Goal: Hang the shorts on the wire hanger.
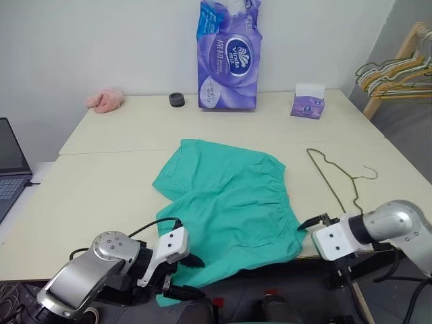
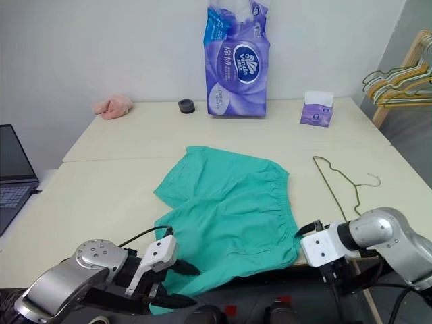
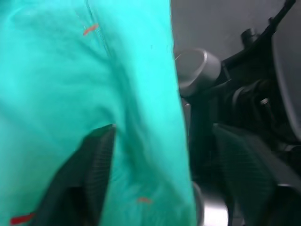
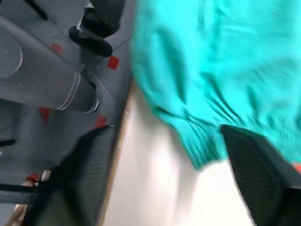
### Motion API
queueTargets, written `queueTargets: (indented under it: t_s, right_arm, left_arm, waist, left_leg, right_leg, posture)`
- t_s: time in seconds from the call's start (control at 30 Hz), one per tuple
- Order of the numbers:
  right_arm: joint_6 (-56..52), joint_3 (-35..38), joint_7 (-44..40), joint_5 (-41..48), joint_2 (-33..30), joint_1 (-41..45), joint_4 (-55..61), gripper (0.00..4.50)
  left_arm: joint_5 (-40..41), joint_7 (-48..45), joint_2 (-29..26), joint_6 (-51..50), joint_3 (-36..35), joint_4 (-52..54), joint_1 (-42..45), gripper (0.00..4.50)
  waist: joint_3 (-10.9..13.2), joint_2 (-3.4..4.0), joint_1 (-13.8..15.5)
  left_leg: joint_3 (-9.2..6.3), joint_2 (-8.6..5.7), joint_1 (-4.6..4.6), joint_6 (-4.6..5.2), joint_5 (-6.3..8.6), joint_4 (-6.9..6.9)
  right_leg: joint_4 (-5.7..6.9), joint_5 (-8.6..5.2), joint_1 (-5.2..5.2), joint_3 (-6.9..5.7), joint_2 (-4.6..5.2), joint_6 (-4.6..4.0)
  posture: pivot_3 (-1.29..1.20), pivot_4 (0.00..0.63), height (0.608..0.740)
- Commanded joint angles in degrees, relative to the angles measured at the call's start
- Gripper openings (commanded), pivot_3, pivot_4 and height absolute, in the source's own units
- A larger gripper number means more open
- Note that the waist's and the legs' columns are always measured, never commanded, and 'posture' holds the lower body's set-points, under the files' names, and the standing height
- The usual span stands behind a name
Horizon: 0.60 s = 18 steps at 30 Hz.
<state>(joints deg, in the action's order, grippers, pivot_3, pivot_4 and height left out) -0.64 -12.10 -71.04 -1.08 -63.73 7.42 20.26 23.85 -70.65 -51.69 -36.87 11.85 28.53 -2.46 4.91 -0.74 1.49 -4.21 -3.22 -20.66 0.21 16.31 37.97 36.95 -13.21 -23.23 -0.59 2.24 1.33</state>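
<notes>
My left gripper (image 1: 181,275) gapes wide at lower left, my right gripper (image 1: 312,224) wide at lower right, both empty beside the shorts (image 1: 233,202); hanger (image 1: 335,177) right of centre.

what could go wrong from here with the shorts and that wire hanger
1. The shorts hang partly over the table's near edge; with both the left gripper and the right gripper open, nothing holds them, so they might slide off.
2. The wire hanger lies flat and thin on the table, so a pinch may slip.
3. The hanger sits near the table's right edge and a nudge might push it off.
</notes>
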Motion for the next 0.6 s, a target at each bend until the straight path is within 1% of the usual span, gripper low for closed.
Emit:
queueTargets:
  t_s: [0.03, 0.1, 0.17, 0.23, 0.3, 0.33, 0.37, 0.4, 0.53, 0.6]
  right_arm:
    - [-8.8, 9.9, 0.8, 8.5, -0.3, -0.6, 0.4, 4.5]
    - [-13.8, 14.5, 3.7, 11.3, 1.6, -1.0, -0.8, 4.5]
    - [-20.4, 19.9, 10.0, 13.7, 5.7, -1.1, -3.1, 4.5]
    - [-25.2, 22.7, 16.2, 12.7, 9.0, -1.1, -4.9, 4.5]
    - [-31.2, 24.8, 25.5, 9.5, 12.7, -0.3, -8.1, 4.5]
    - [-34.0, 26.5, 30.0, 9.0, 15.3, 0.1, -9.6, 4.5]
    - [-38.1, 28.3, 33.2, 9.7, 17.7, 0.7, -11.0, 4.5]
    - [-40.0, 29.1, 35.9, 9.4, 19.3, 1.0, -12.6, 4.5]
    - [-40.8, 29.8, 42.2, 7.8, 21.9, 3.9, -20.9, 4.5]
    - [-40.8, 30.1, 44.1, 7.9, 22.6, 5.5, -25.1, 4.5]
  left_arm:
    - [6.0, 0.0, 1.0, -2.3, -2.4, 3.9, 1.4, 4.35]
    - [8.6, 2.5, 3.4, -3.7, -3.6, 3.7, 3.4, 4.35]
    - [9.3, 7.8, 8.7, -3.7, -4.9, 1.8, 7.4, 4.35]
    - [7.8, 12.3, 12.8, -2.7, -5.4, 0.1, 10.5, 4.35]
    - [4.4, 17.6, 16.7, -0.5, -5.4, -2.6, 14.1, 4.35]
    - [2.5, 19.4, 18.0, 1.0, -5.0, -4.3, 16.0, 4.35]
    - [1.3, 20.1, 18.7, 2.2, -4.5, -5.7, 17.6, 4.35]
    - [0.6, 20.1, 19.1, 3.0, -4.1, -6.7, 18.7, 4.35]
    - [-2.8, 18.5, 18.3, 7.0, -1.7, -9.7, 20.3, 4.35]
    - [-3.5, 17.7, 18.2, 8.1, -0.9, -10.2, 20.3, 4.35]
  waist:
    - [0.0, 0.0, 0.0]
    - [0.0, -0.01, 0.1]
    - [0.0, -0.09, 0.2]
    - [-0.1, -0.14, 0.3]
    - [-0.1, -0.15, 0.3]
    - [-0.2, -0.16, 0.2]
    - [-0.2, -0.14, 0.2]
    - [-0.2, -0.13, 0.0]
    - [-0.5, 0.35, -0.6]
    - [-0.5, 0.43, -1.1]
  left_leg:
    - [0.0, -0.01, -0.01, 0.0, 0.0, 0.0]
    - [-0.01, -0.01, -0.01, 0.0, 0.0, 0.01]
    - [-0.04, -0.01, 0.0, 0.0, 0.0, 0.03]
    - [-0.04, -0.03, -0.02, 0.0, 0.0, 0.08]
    - [-0.02, -0.05, -0.02, 0.0, 0.0, 0.09]
    - [-0.02, -0.06, -0.02, -0.01, -0.01, 0.09]
    - [0.0, -0.07, -0.02, -0.02, -0.01, 0.09]
    - [0.01, -0.06, -0.01, -0.02, -0.01, 0.06]
    - [0.17, -0.08, -0.01, -0.05, -0.02, 0.04]
    - [0.3, -0.07, 0.03, -0.03, -0.02, 0.01]
  right_leg:
    - [0.0, 0.0, 0.0, 0.01, 0.01, 0.0]
    - [0.0, 0.01, 0.01, 0.0, 0.02, 0.01]
    - [-0.02, 0.02, 0.05, -0.02, 0.01, 0.03]
    - [-0.01, 0.04, 0.06, -0.02, 0.01, 0.05]
    - [0.01, 0.08, 0.07, 0.03, 0.02, 0.02]
    - [0.01, 0.23, 0.06, 0.04, 0.03, -0.22]
    - [0.02, 0.24, 0.04, 0.06, 0.03, -0.25]
    - [0.03, 0.24, 0.04, 0.08, 0.03, -0.27]
    - [0.02, 0.23, -0.02, 0.22, 0.02, -0.3]
    - [0.02, 0.23, -0.03, 0.35, 0.0, -0.3]
  posture:
    - [0.01, 0.036, 0.74]
    - [-0.01, 0.036, 0.74]
    - [-0.01, 0.037, 0.74]
    - [-0.01, 0.037, 0.74]
    - [-0.03, 0.032, 0.74]
    - [-0.03, 0.032, 0.74]
    - [-0.03, 0.032, 0.74]
    - [-0.03, 0.032, 0.74]
    - [-0.05, 0.026, 0.74]
    - [-0.05, 0.022, 0.74]
